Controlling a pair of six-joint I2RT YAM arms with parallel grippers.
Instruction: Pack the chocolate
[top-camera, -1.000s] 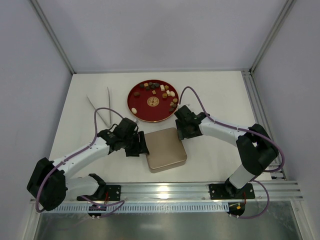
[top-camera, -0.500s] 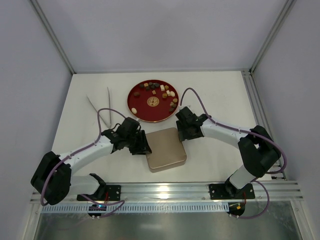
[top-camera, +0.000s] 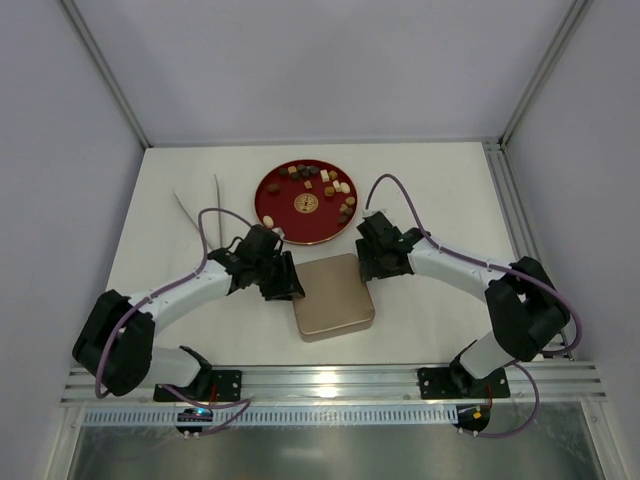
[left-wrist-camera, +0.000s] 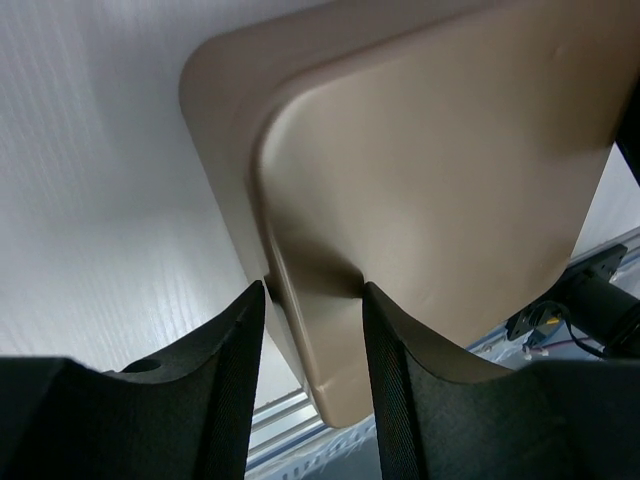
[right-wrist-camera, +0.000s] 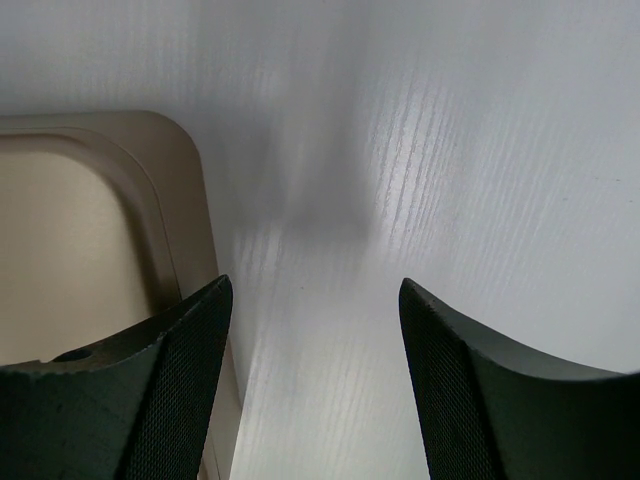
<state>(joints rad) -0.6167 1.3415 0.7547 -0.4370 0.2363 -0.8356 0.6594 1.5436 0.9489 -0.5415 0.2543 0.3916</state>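
The chocolate (top-camera: 322, 182), several small brown, tan and cream pieces, lies on a red plate (top-camera: 283, 222) with a gold emblem at the back centre. A gold box with its lid on (top-camera: 333, 298) sits in front of the plate. My left gripper (top-camera: 292, 288) is at the box's left edge. In the left wrist view its jaws (left-wrist-camera: 313, 300) are partly open around the lid's rim (left-wrist-camera: 310, 330), one finger on the side wall and one on top. My right gripper (top-camera: 368, 266) is at the box's far right corner, open and empty (right-wrist-camera: 315, 300) over the bare table, with the box (right-wrist-camera: 90, 230) beside its left finger.
White tongs (top-camera: 193, 217) lie on the table left of the plate. Metal frame rails run along the near edge (top-camera: 330, 380) and the right side (top-camera: 515, 215). Grey walls enclose the table.
My left gripper has moved right, from beside the box onto its left edge. My right gripper has shifted slightly right at the box's far corner. The box and plate have not moved.
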